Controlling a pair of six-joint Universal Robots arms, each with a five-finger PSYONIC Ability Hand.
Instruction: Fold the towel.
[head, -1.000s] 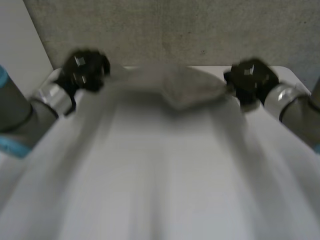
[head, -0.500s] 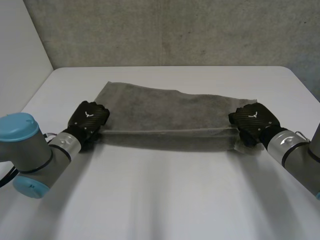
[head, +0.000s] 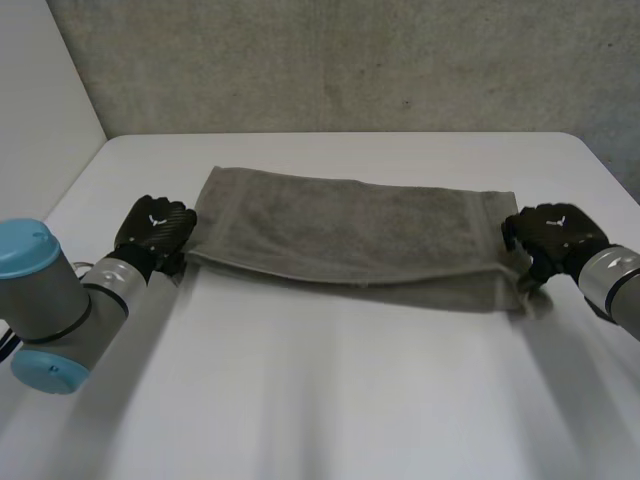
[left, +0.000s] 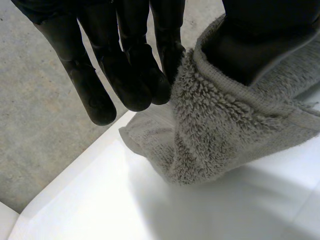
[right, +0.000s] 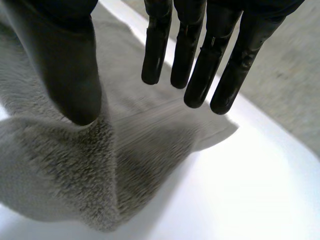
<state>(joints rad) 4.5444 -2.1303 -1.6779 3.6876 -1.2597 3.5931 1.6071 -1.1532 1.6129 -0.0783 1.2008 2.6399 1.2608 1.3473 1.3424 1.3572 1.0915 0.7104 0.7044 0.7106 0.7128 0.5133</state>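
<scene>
A grey towel (head: 350, 235) lies folded into a long strip across the middle of the white table (head: 330, 400). My left hand (head: 152, 232) is at the towel's left end. In the left wrist view the towel's hem (left: 225, 125) wraps over the thumb, and the straight fingers (left: 125, 65) press against it, pinching that corner. My right hand (head: 555, 235) is at the towel's right end. In the right wrist view its fingers (right: 200, 60) are straight and spread above the towel (right: 75, 170), and only the thumb tip (right: 70, 75) rests on the raised corner.
A grey concrete wall (head: 350, 60) stands behind the table's far edge. Bare white tabletop stretches in front of the towel towards me. Both forearms lie low at the table's left and right sides.
A second ago both hands held the towel up over the far part of the table. They laid it down folded, then drew outward to its ends. The right hand has let go.
</scene>
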